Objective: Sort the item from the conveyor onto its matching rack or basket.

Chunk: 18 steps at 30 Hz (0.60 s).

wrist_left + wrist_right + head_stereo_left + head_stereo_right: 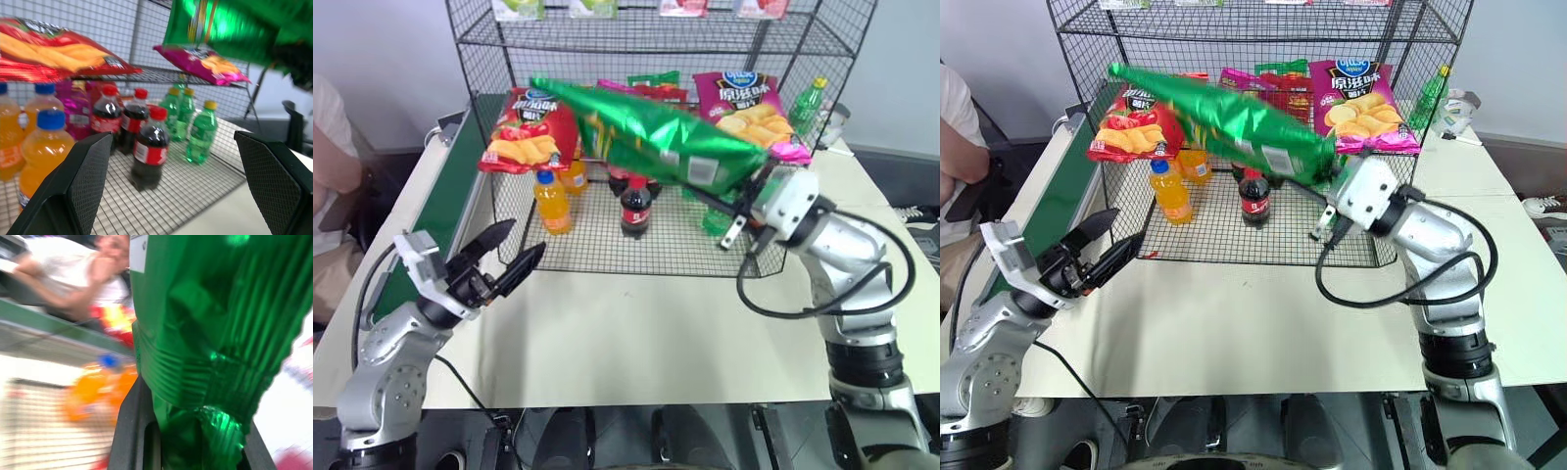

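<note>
The item, a large glossy green crisp bag [646,132], hangs slanted in the air in front of the rack's middle tier. My right gripper [746,184] is shut on the bag's lower right end, and the crimped green foil sits between its fingers [132,431] in the right wrist view. My left gripper [521,242] stands open and empty low on the left, just before the front edge of the black wire rack [607,250]. The dark green conveyor [450,196] runs along the table's left side.
On the rack's middle tier lie a red crisp bag [524,132] and a magenta crisp bag [749,108]. On the bottom tier stand orange bottles [553,201], cola bottles [636,206] and green bottles [200,132]. A person [333,166] sits at the far left.
</note>
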Available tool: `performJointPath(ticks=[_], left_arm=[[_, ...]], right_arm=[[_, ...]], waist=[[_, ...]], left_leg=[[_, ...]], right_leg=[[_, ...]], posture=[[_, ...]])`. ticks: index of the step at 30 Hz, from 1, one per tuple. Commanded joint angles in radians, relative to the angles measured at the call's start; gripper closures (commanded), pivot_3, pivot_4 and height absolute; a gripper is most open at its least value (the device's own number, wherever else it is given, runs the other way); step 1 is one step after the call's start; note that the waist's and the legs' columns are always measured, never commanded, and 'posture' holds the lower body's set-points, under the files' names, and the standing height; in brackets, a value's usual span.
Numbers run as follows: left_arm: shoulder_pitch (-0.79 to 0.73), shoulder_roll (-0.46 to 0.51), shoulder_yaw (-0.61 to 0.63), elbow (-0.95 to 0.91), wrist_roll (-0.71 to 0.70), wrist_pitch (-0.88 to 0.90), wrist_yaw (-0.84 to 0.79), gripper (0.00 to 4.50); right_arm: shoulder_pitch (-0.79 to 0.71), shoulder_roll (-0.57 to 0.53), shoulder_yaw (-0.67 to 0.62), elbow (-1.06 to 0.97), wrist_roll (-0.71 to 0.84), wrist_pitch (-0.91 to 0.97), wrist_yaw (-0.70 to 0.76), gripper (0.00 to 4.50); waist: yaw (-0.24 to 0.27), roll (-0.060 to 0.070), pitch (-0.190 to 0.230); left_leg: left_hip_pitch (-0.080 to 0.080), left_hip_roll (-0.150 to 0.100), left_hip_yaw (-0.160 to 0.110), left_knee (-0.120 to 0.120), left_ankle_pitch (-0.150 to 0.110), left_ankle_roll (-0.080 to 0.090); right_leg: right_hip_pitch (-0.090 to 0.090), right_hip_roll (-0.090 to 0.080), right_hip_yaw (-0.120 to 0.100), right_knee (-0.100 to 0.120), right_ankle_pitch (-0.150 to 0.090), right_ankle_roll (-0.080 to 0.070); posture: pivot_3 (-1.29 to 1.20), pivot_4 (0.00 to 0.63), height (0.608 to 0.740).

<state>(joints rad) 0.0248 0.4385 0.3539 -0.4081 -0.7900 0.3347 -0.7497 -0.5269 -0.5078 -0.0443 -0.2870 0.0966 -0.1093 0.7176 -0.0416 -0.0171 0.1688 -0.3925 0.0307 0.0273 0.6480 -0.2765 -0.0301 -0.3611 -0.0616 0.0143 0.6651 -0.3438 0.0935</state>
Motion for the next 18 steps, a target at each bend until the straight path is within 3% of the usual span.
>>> performJointPath(ticks=[1,6,14,18], left_arm=[[-0.004,-0.012,-0.043,-0.034,0.03,-0.025,0.015,0.25],[-0.014,-0.022,-0.065,-0.028,0.038,-0.035,0.031,0.25],[-0.005,-0.043,-0.085,-0.032,0.06,-0.056,0.055,0.25],[-0.005,-0.041,-0.088,-0.024,0.069,-0.061,0.061,0.25]], right_arm=[[-0.046,-0.028,0.058,0.027,-0.244,-0.102,-0.12,4.29],[-0.098,-0.064,0.147,0.12,-0.512,-0.159,-0.239,4.29],[-0.178,-0.086,0.182,0.215,-0.793,-0.12,-0.441,4.29],[-0.204,-0.072,0.214,0.271,-0.824,-0.119,-0.465,4.29]], waist=[[0.0,0.0,0.0],[0.001,0.0,0.0],[0.0,0.0,0.0],[0.001,0.0,0.0]], left_leg=[[0.0,0.0,0.0,0.0,0.0,0.0],[0.0,0.0,0.001,0.0,0.0,0.0],[0.0,0.0,0.001,0.0,0.001,-0.002],[0.0,0.0,0.001,0.0,0.001,-0.002]], right_leg=[[0.0,0.0,0.0,0.0,0.0,0.0],[0.0,0.0,0.001,0.0,0.0,0.0],[0.0,0.001,0.001,0.0,0.0,0.0],[0.0,0.001,0.001,0.0,0.0,0.0]], posture=[[0.0,0.15,0.739],[0.0,0.15,0.739],[0.0,0.15,0.739],[0.0,0.15,0.739]])
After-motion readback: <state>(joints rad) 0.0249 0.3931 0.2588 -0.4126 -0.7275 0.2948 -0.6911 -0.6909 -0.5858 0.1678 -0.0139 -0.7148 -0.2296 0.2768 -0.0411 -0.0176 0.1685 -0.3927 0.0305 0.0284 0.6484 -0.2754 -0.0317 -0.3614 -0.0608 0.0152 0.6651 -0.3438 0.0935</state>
